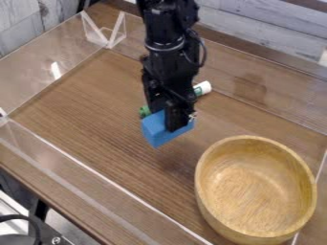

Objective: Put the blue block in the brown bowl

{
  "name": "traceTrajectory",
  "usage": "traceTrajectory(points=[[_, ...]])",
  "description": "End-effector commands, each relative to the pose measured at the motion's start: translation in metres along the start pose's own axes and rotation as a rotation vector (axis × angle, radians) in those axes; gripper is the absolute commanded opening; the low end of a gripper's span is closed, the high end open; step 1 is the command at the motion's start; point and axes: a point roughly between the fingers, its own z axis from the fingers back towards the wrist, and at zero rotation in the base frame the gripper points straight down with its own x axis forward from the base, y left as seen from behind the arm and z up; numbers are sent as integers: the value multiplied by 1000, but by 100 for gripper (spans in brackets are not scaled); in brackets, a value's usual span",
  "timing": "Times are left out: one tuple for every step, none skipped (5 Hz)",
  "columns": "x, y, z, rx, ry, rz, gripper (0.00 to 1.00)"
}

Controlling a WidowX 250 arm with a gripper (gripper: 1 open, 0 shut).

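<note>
The bowl [255, 189] sits at the lower right of the surface [90, 105], and I can see right down into it: bare wood grain, nothing inside. Clear walls [38, 57] ring the surface like a shallow tray.

My arm [170, 38] comes down from the top of the view, close to vertical, wrist stacked over the hand [167, 119], which points straight down. My fingers are pinched in tight on the block [165, 130]; I have it by its upper part, and the blue body hangs out below my fingertips. A dark shadow lies on the wood under it, so it looks to be just off the surface, though I can't be sure of the gap from this angle.

The block is up and to the left of the bowl, near it but clear of the rim, not over the opening.

Just behind my hand, on the right, a marker [198, 90] lies on the surface, its green-and-white end poking out past my wrist.
</note>
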Motion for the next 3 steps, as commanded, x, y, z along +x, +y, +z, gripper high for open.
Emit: traceTrajectory(points=[[13,-2,21,38,-72,-4,0],[14,-9,25,40,-80,7,0],[16,-18,29,40,-90,19,0]])
